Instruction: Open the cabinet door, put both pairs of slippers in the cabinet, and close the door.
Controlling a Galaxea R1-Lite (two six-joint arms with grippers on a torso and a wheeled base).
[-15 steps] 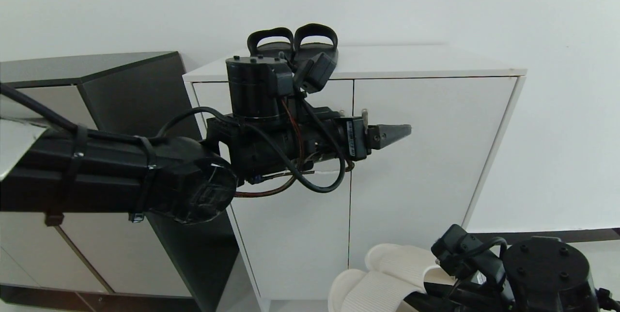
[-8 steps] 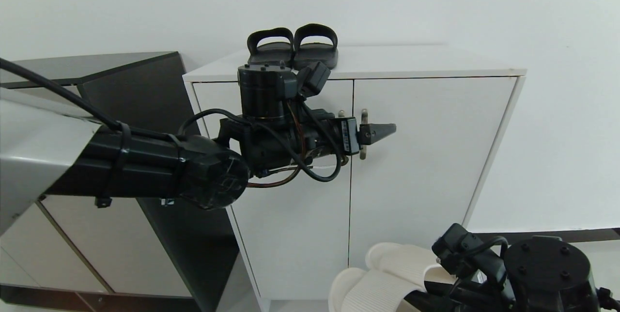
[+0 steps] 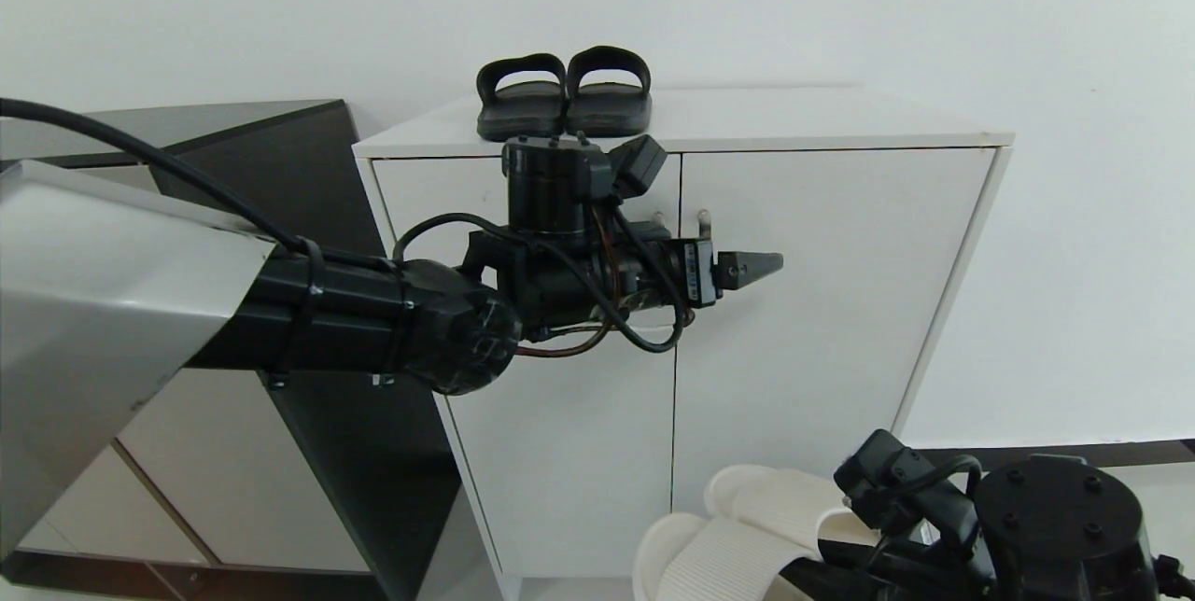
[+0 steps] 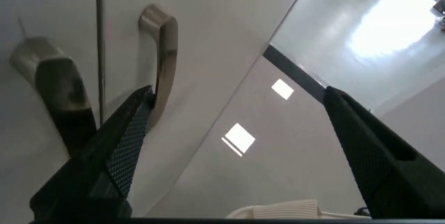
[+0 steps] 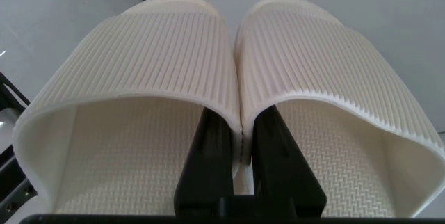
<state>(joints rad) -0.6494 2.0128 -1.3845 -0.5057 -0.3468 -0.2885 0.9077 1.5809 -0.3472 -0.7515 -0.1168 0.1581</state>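
The white cabinet (image 3: 822, 302) has both doors shut, with two metal handles (image 3: 702, 220) beside the centre seam. A pair of black slippers (image 3: 563, 95) sits on its top. My left gripper (image 3: 761, 265) hovers in front of the right door at handle height. In the left wrist view it is open (image 4: 238, 97), and one finger (image 4: 122, 151) is close beside the right door's handle (image 4: 161, 57), apart from it. The other handle (image 4: 59, 88) is beyond the seam. Low at the front, my right gripper (image 5: 240, 147) is shut on the touching inner sides of the white ribbed slippers (image 3: 738, 536) (image 5: 139, 64).
A dark grey and black cabinet (image 3: 252, 172) stands against the white one's left side. A white wall (image 3: 1074, 209) lies behind, with a dark baseboard (image 3: 1055, 454) and pale floor to the right.
My left arm has stretched forward toward the cabinet doors, bringing its gripper nearer the handles. The right arm and the white slippers have stayed put.
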